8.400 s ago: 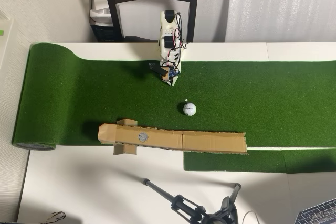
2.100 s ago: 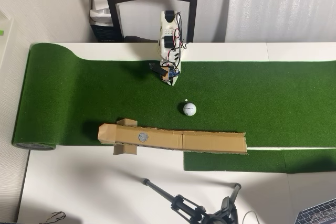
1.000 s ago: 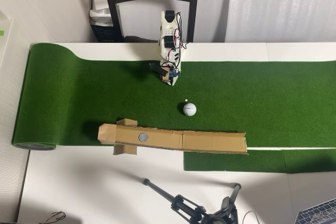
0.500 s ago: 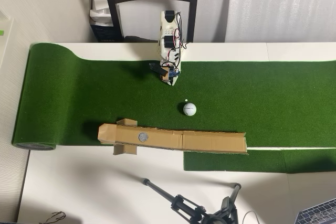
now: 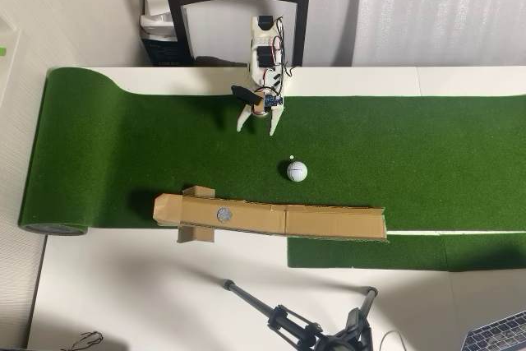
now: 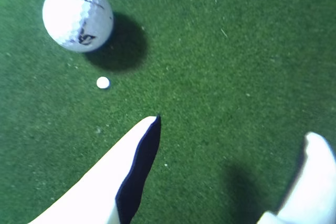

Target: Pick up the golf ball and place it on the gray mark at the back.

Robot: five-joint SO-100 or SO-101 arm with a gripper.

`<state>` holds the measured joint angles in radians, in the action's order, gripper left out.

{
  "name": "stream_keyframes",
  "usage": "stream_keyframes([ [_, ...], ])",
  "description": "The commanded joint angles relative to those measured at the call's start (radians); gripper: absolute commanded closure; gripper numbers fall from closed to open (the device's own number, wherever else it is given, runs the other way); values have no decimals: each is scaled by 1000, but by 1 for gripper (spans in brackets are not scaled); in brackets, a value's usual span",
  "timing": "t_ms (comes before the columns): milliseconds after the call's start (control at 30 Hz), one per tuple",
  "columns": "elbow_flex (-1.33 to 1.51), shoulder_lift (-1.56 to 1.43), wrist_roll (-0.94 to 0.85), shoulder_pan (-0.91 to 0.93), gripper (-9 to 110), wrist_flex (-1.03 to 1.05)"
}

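Just one golf ball (image 5: 297, 171) on turf, one gray mark (image 5: 223, 214) on cardboard; jaws spread wide, empty.

White dimpled golf ball (image 6: 77, 16), possibly black print; green turf (image 6: 220, 51).

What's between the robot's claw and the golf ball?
A tiny white dot on bare green turf, seen in the wrist view, between the open gripper and the golf ball.
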<state>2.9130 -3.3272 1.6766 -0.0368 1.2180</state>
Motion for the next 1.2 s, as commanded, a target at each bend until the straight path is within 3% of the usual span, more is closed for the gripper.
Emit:
stream_keyframes([
  [0,-129,-3,-3,-54,56,-14],
  [500,-765,1005,9,-236,56,78],
  [800,-1057,1302,18,-310,56,84],
  [1167,-1227,1517,176,-400,56,84],
])
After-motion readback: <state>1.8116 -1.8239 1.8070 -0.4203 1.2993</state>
